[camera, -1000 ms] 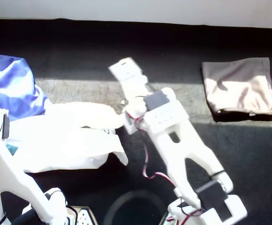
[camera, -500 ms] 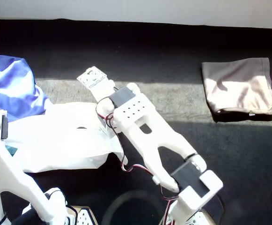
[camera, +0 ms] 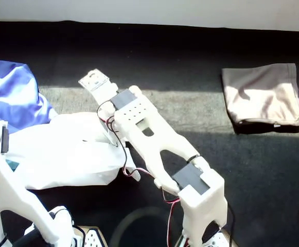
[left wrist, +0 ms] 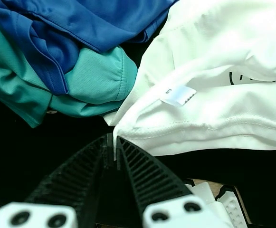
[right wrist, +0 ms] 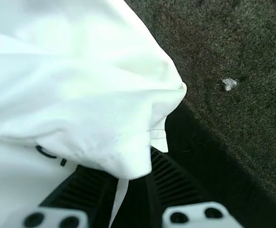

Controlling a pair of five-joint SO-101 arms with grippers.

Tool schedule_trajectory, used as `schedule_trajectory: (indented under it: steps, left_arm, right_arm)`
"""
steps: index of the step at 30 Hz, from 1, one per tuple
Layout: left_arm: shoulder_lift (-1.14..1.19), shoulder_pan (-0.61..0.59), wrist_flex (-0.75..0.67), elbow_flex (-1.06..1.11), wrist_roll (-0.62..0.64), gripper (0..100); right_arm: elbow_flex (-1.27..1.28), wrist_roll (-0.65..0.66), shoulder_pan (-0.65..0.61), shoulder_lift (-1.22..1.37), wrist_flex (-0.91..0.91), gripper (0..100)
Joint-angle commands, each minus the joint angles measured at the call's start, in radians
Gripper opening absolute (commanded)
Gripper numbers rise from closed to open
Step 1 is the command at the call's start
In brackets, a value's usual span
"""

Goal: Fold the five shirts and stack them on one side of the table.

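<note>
so white shirt [camera: 62, 154] lies long axis left-right, l gripper [left wrist: 114, 141] pinching edge.

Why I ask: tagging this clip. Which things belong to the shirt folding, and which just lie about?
Job: crumpled white fabric shirt; rumpled blue fabric shirt; bunched teal fabric shirt; folded beige fabric shirt; left end effector; right end effector.
Lying about: white lint fleck.

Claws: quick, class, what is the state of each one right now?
Left claw: closed on the edge of the white shirt.
Right claw: closed on a fold of the same shirt.
</note>
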Motion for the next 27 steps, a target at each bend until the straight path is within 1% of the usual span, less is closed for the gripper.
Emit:
schedule_trajectory:
  steps: [1, 4, 7, 8, 10, 13, 16, 20, 24, 27]
  left_arm:
    - [-0.024, -0.004, 0.005, -0.004, -0.002, 1]
    - [-0.022, 0.007, 0.005, -0.004, 0.002, 1]
    - [-0.022, 0.079, 0.005, -0.004, 0.005, 1]
    - [-0.022, 0.116, 0.002, -0.005, 0.009, 1]
    - [-0.022, 0.205, -0.035, -0.008, 0.063, 1]
    - [-0.022, 0.346, -0.133, -0.018, 0.149, 1]
    - [-0.022, 0.481, -0.213, -0.047, 0.192, 1]
    - [-0.022, 0.608, -0.245, -0.222, 0.233, 1]
    - [-0.021, 0.7, -0.252, -0.43, 0.233, 1]
    - [-0.021, 0.753, -0.252, -0.532, 0.233, 1]
  right_arm:
    - [-0.094, -0.008, 0.024, -0.012, -0.012, 0.7]
    - [-0.186, -0.008, 0.104, -0.012, 0.012, 0.7]
    - [-0.28, -0.006, 0.216, -0.01, 0.053, 0.7]
    - [-0.311, -0.006, 0.254, -0.01, 0.065, 0.7]
    - [-0.377, 0.0, 0.337, -0.01, 0.096, 0.6]
    - [-0.496, 0.068, 0.437, -0.01, 0.151, 0.6]
    - [-0.654, 0.112, 0.518, -0.01, 0.216, 0.6]
    - [-0.894, 0.164, 0.605, -0.01, 0.291, 0.6]
    - [-1.102, 0.221, 0.68, -0.01, 0.328, 0.6]
    - [-1.221, 0.239, 0.745, -0.01, 0.328, 0.6]
